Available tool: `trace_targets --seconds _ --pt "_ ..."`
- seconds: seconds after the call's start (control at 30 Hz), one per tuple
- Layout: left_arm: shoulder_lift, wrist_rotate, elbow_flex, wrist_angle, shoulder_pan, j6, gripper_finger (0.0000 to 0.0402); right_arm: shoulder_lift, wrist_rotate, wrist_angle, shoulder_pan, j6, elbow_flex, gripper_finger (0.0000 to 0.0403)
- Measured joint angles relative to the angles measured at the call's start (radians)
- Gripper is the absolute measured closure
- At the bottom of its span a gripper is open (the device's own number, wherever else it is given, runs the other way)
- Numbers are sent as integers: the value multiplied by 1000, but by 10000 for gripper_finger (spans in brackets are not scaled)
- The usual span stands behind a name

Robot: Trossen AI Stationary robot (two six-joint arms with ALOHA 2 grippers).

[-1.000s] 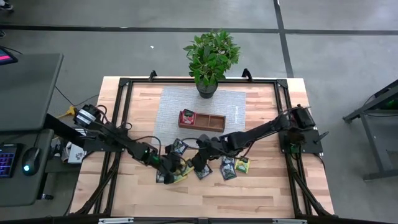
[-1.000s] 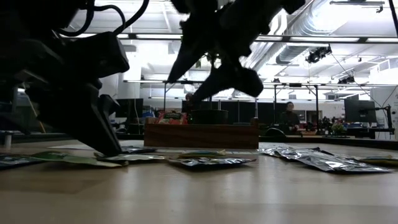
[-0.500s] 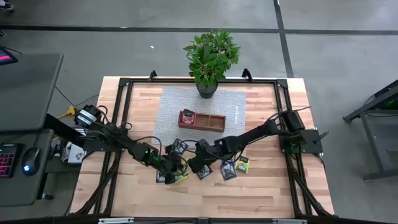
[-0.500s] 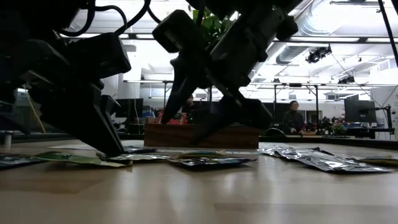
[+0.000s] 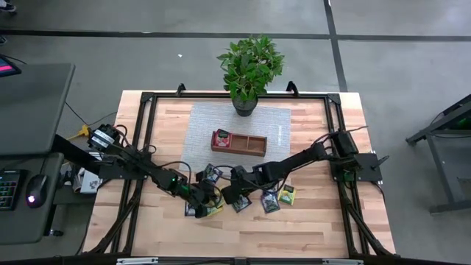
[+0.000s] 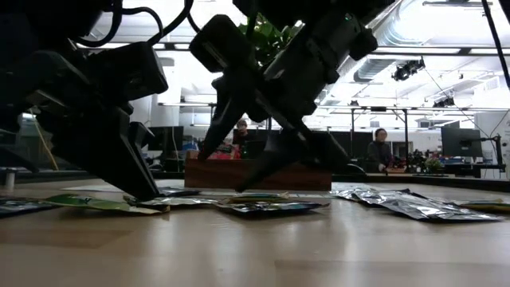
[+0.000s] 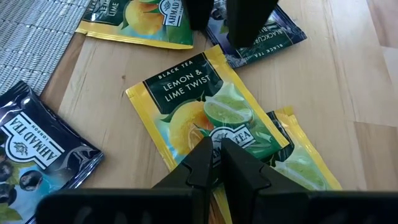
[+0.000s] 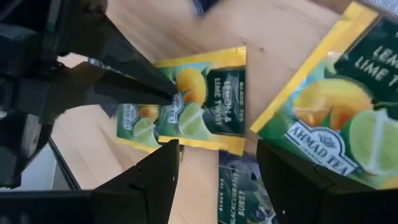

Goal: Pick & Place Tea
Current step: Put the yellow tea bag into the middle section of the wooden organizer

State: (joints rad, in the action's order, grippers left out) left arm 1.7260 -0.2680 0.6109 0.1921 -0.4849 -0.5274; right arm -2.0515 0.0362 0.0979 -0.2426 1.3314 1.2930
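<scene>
Tea sachets (image 5: pixel 270 199) litter the wooden surface (image 5: pixel 309 228); left claw (image 7: pixel 216 152) pinched shut on a lemon sachet (image 7: pixel 208 112), right claw (image 8: pixel 217 165) spread wide, office behind.

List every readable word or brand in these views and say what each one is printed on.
"BLACK TEA", "LEMON & LIME TWIST": yellow tea sachet.
"AHMAD TEA": dark blue sachet.
"AHMAD TEA": nearer yellow sachet.
"BLACKCURRANT BURST": dark sachet.
High and low views: print too small to read.
</scene>
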Motion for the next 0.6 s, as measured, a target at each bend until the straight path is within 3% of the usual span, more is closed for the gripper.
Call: trace_targets --seconds 0.6 --pt "0 0 -2 8 0 17 371 -88 46 -163 1 59 3 192"
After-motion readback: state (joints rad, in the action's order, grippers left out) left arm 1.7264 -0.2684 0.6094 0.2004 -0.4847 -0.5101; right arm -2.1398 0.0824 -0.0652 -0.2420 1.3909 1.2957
